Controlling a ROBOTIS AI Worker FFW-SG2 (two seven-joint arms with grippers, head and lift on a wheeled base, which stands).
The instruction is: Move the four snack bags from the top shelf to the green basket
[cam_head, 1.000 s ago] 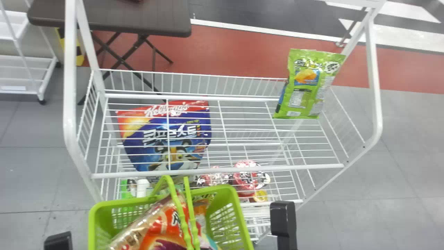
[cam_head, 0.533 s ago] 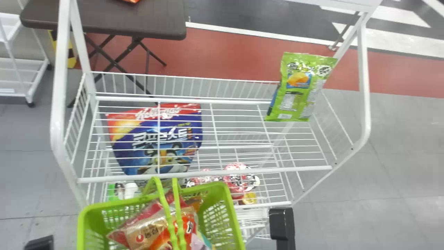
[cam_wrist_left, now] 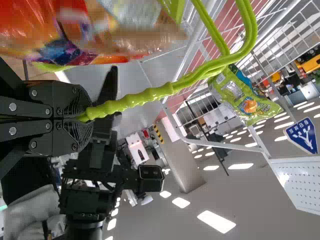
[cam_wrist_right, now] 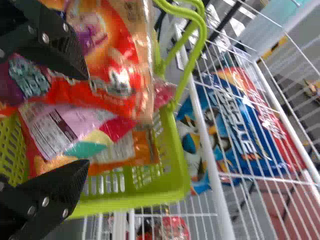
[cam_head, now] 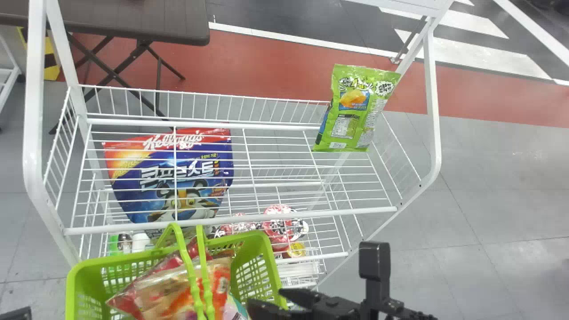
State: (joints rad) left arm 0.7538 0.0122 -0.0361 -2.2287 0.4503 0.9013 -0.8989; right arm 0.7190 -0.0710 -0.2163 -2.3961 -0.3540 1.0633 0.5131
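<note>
At the bottom-left corner of the head view a part of my left gripper [cam_head: 17, 314] shows; in the left wrist view my left gripper [cam_wrist_left: 84, 118] is shut on the green basket's handle [cam_wrist_left: 145, 97]. The green basket [cam_head: 76, 289] hangs in front of the shelf, with several snack bags [cam_head: 162, 286] in it. My right gripper [cam_head: 267, 298] stands open at the basket's right side; in the right wrist view the right gripper [cam_wrist_right: 87, 121] has the bags behind its parted fingers. One green snack bag [cam_head: 353, 111] leans upright at the top shelf's right end.
The white wire shelf's front rail [cam_head: 311, 214] runs behind the basket. Below the top shelf lie a blue and red cereal bag [cam_head: 178, 175] and round red-and-white packs [cam_head: 280, 224]. A dark folding table [cam_head: 133, 22] stands behind.
Shelf, green bag and basket have shifted left in the head view. The right gripper has come into sight beside the basket. The bags in the basket lie somewhat differently.
</note>
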